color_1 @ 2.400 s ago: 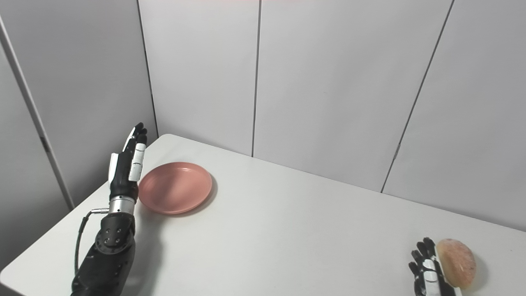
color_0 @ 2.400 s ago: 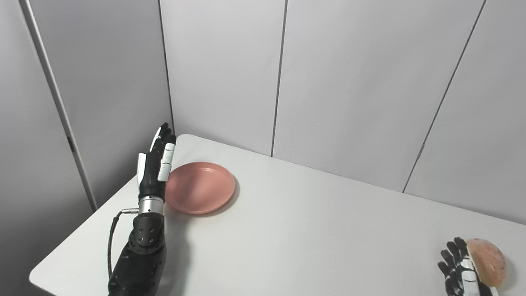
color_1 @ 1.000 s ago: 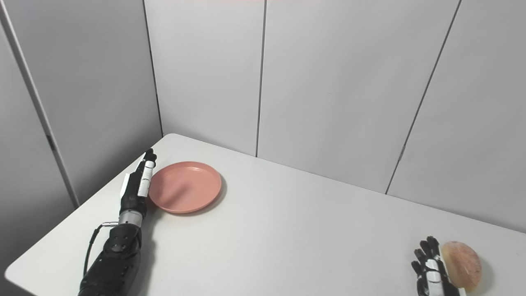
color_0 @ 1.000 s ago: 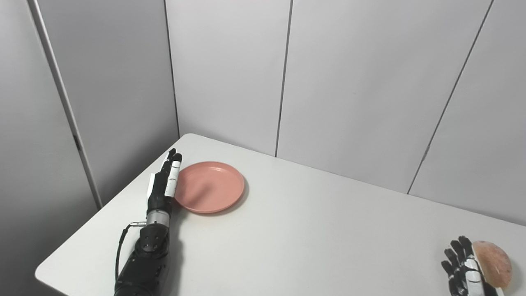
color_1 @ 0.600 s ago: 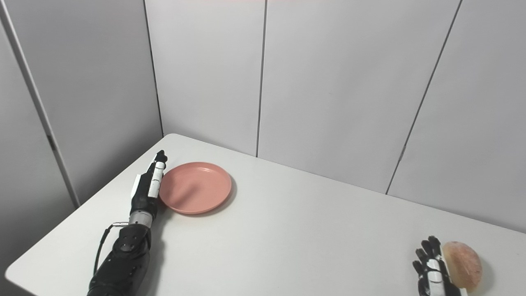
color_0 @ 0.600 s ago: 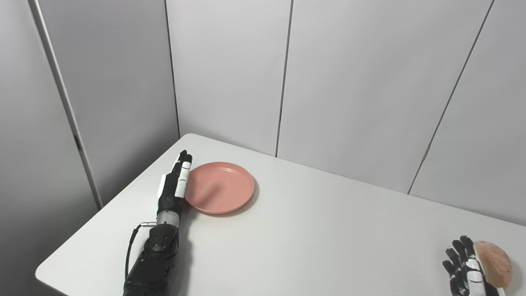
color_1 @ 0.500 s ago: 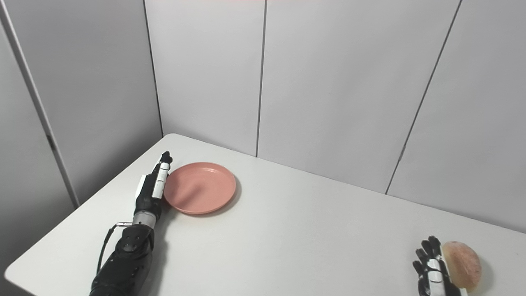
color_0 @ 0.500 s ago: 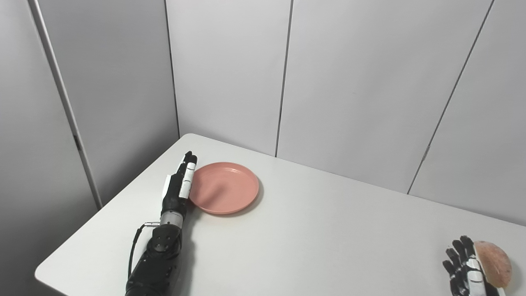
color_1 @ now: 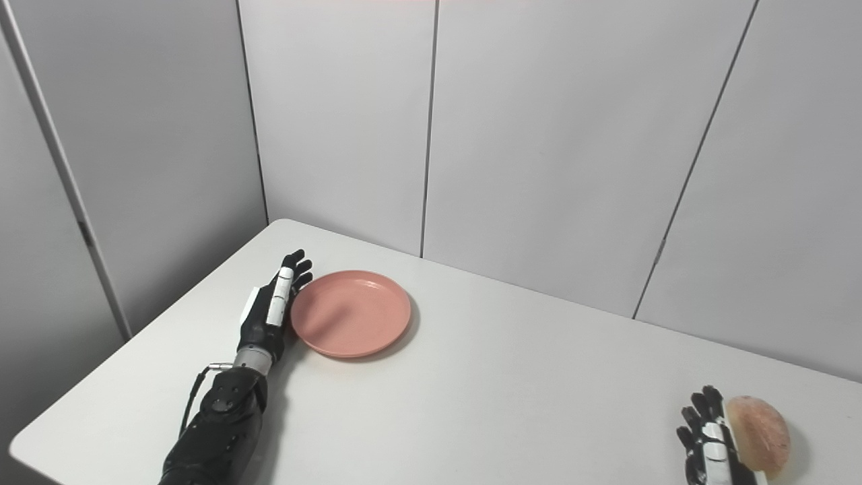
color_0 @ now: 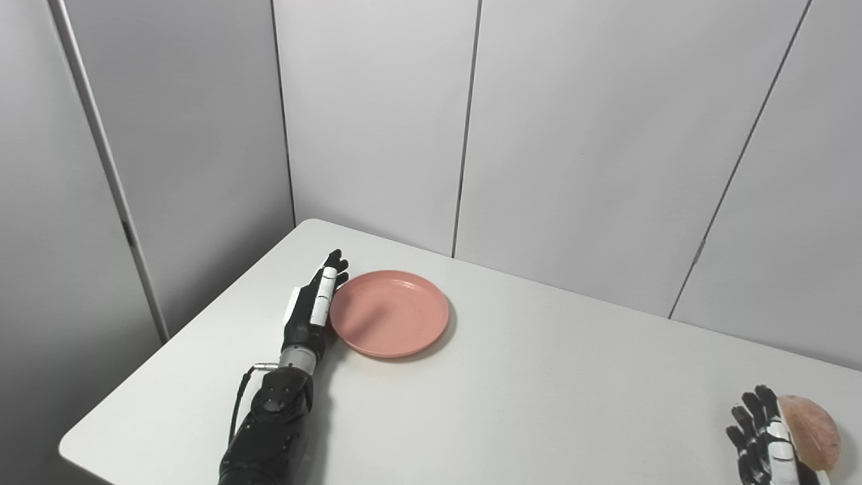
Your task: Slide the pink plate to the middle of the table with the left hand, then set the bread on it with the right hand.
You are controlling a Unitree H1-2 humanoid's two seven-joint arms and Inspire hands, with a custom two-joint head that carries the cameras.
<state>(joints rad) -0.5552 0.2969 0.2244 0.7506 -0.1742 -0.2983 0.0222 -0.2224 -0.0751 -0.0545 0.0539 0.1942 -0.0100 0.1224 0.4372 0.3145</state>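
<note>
The pink plate [color_0: 390,314] lies flat on the white table [color_0: 512,397], left of the middle. My left hand [color_0: 311,307] stands on edge with its fingers straight, pressed against the plate's left rim; it is open and holds nothing. At the bottom right corner my right hand [color_0: 764,438] is open, fingers pointing up, right beside the left side of the bread [color_0: 811,431], a round brownish bun. The right hand's lower part is cut off by the picture's edge.
Grey wall panels [color_0: 572,135] close off the table's back and left sides. The table's left corner and edge [color_0: 64,448] lie near my left forearm [color_0: 269,431].
My left hand has pushed the plate to the right across the table. The right hand and the bread have stayed where they were.
</note>
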